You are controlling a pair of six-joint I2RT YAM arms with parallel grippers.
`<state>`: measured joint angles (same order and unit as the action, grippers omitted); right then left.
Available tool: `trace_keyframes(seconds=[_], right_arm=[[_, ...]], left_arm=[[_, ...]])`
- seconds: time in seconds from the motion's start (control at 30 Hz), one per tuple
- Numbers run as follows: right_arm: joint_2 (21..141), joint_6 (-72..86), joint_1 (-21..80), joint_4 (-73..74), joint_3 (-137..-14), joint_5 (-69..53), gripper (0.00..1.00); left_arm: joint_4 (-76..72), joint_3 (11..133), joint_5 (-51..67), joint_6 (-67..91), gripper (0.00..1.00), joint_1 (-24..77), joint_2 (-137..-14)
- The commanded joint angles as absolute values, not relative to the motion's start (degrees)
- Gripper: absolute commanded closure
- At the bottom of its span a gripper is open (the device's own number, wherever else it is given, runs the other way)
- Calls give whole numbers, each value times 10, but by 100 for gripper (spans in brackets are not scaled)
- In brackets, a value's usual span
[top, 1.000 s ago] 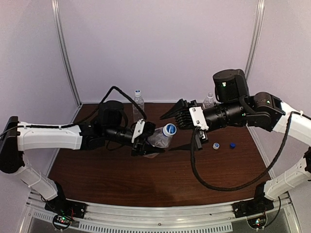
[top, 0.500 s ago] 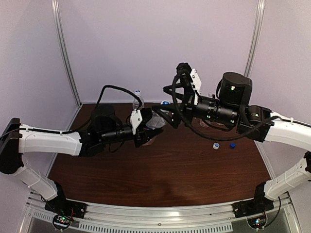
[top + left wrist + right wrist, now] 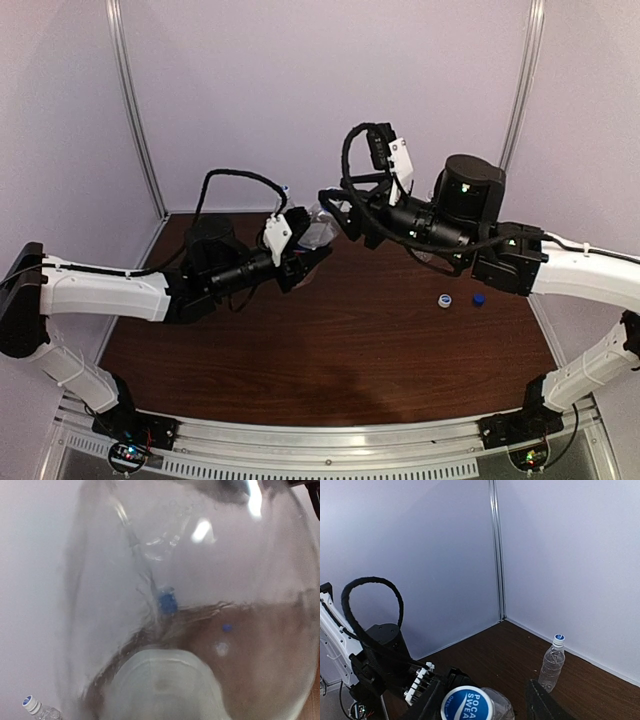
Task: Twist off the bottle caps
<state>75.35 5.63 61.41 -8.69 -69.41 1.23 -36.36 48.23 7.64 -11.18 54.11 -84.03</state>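
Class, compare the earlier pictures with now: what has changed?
The left gripper lifted its clear bottle higher; the right gripper swung across to straddle its cap. Unchanged: the left grip, the loose white cap and blue cap on the table.

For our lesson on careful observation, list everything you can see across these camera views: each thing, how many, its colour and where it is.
held bottle: one, clear, raised above the middle of the table
bottle cap: one, white with blue centre, on the held bottle
standing bottles: two, clear, capped white and blue, upright by the back wall
white-and-blue loose cap: one, on the table's right part
dark blue loose cap: one, just right of it
table: one, dark brown
back wall: pale lilac
left gripper: one, black, shut on the held bottle
right gripper: one, black, open around the bottle cap
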Motion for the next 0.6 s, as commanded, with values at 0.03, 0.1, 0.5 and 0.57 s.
trace_keyframes(seconds=[0.03,0.1,0.5,0.57], right_arm=[[771,56,615,-72,-708,24,45],[772,54,615,-69,-710,19,49],[731,-52,603,-54,-712,-119,100],[717,-131,592,3,-723,-269,100]], left_arm=[[-387,489,64,-116,62,544,-844],[-384,492,63,-119,62,544,-844],[-334,490,96,-164,64,544,-845],[-301,486,148,-193,64,544,-838]])
